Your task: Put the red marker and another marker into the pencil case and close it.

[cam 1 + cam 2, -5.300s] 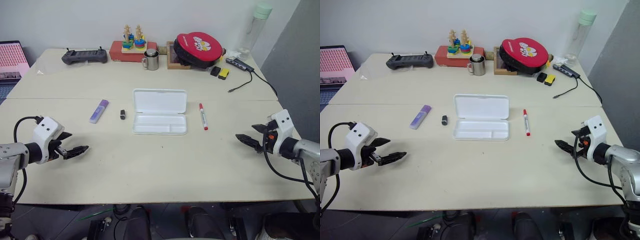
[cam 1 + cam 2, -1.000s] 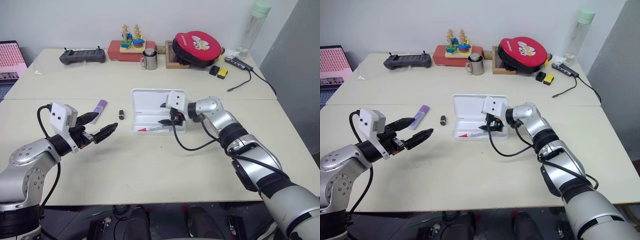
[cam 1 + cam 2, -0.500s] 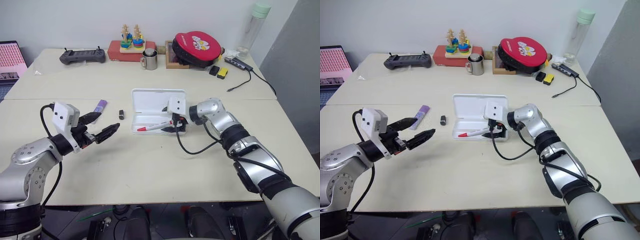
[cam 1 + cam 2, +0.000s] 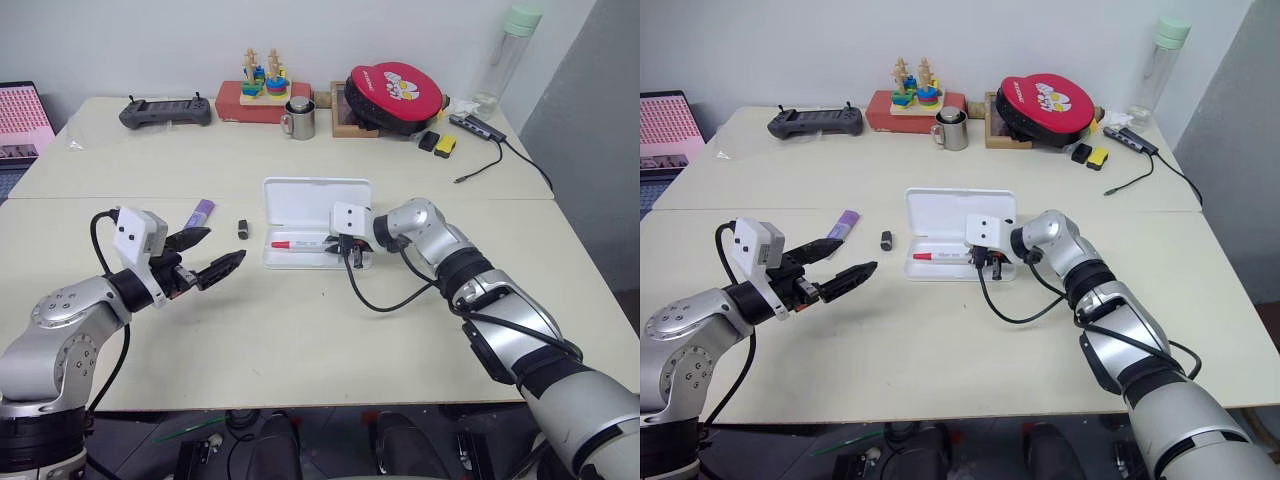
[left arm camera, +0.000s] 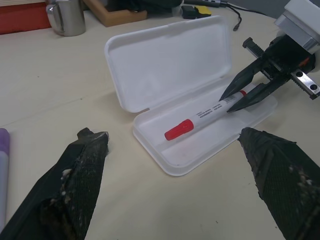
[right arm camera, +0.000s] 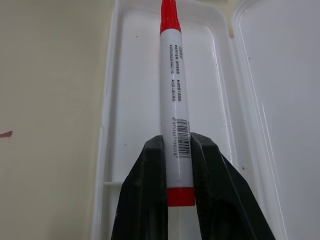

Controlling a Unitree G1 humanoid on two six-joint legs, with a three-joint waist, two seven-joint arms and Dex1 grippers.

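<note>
The pencil case (image 4: 316, 198) lies open in the middle of the table, its lid propped up behind the tray. In the tray lies the red marker (image 4: 300, 243), level, with its red cap towards my left. My right gripper (image 4: 351, 252) is shut on the marker's other end; the right wrist view shows both fingers (image 6: 146, 175) pressed against the barrel (image 6: 173, 95). The other marker (image 4: 202, 210), chunky and purple, rests on the table left of the case. My left gripper (image 4: 225, 245) hovers open just in front of it, holding nothing.
A small black block (image 4: 243, 228) sits between the purple marker and the case. Along the back edge are a game controller (image 4: 168, 110), a stacking toy (image 4: 265, 85), a metal mug (image 4: 300, 118), a red round bag (image 4: 395, 95) and a bottle (image 4: 512, 50). A cable (image 4: 490, 170) trails at the right.
My right gripper's fingers have closed on the red marker's end. The marker has gone from slanting over the tray's front edge to lying level inside the tray. My left gripper has risen and moved nearer the case.
</note>
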